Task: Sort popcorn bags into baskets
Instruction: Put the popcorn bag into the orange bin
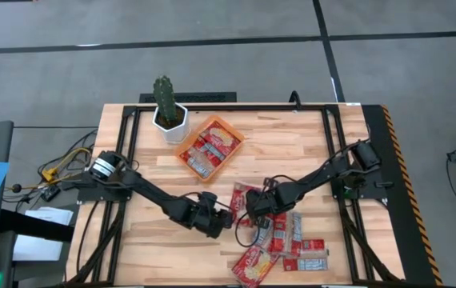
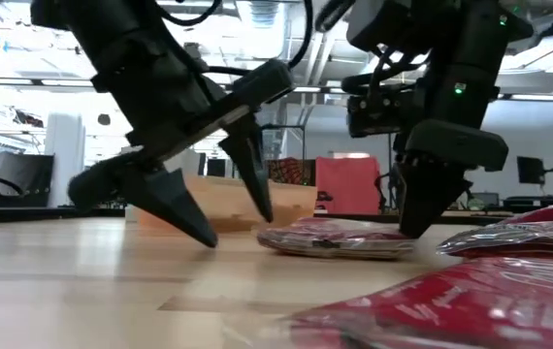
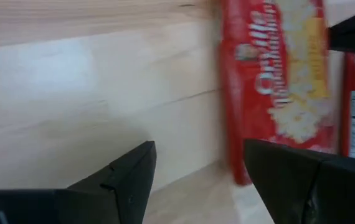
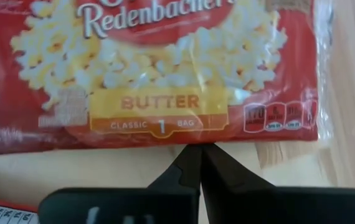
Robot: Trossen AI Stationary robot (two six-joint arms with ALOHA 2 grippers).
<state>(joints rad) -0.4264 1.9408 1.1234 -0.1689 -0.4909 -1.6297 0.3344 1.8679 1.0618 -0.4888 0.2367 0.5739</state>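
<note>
Lying flat on the wooden table (image 1: 308,152) just past the clenched right gripper (image 4: 200,163), tips together and empty: one popcorn bag (image 4: 165,68), butter label facing up, edge close to the fingertips but not between them. Same bag seen low across the table (image 2: 335,239), right gripper (image 2: 422,218) standing down at its far end, apparently touching or nearly so. Spread wide and holding nothing at the bag's other side: left gripper (image 2: 228,218), fingers angled down to the wood, nearest tip just beside the packet without gripping it. From above, both grippers met near the table's middle, left gripper (image 1: 222,220), right gripper (image 1: 254,204). Scattered near the front edge: more popcorn bags (image 1: 280,248). Farther back: orange basket (image 1: 230,130) already holding several packets, and beside it a white cactus pot (image 1: 170,122).
</note>
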